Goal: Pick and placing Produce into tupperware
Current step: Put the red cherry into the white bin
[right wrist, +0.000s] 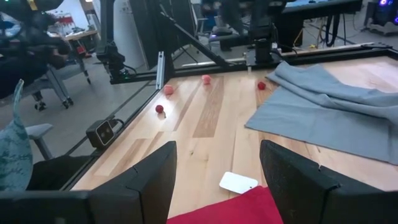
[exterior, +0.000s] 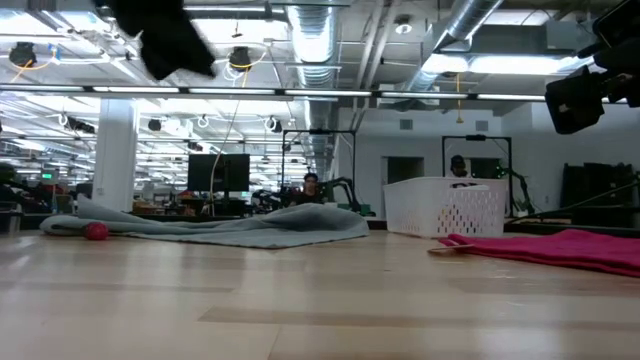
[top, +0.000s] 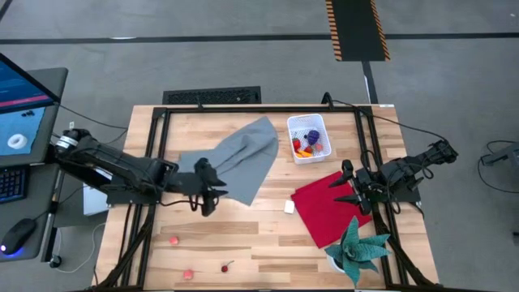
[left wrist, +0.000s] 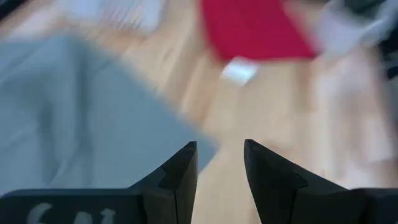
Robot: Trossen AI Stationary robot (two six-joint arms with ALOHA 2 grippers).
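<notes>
Tupperware [top: 309,138] sitting near the far edge of the table [top: 243,235], right of centre, already holding several produce pieces [top: 306,144]: red, yellow and a purple one. Low view showing it as a white perforated tub [exterior: 445,207] past the red cloth [exterior: 560,247]. Four more red/pink produce bits lying loose on the left of the table [top: 188,274], well apart from the tub; right wrist view catching them as small red balls [right wrist: 206,79] on the wood.

Left gripper [top: 209,187] hovering over the near edge of the grey cloth [top: 243,158], fingers [left wrist: 180,174] parted by a narrow gap, nothing between them. Right gripper [top: 349,185] hanging over the red cloth [top: 328,207], jaws standing wide, holding nothing.

Small white cube [top: 289,207] lying on the wood just beside the red cloth's left edge, between the two grippers. Teal plant [top: 357,247] sitting at the front-right corner.
</notes>
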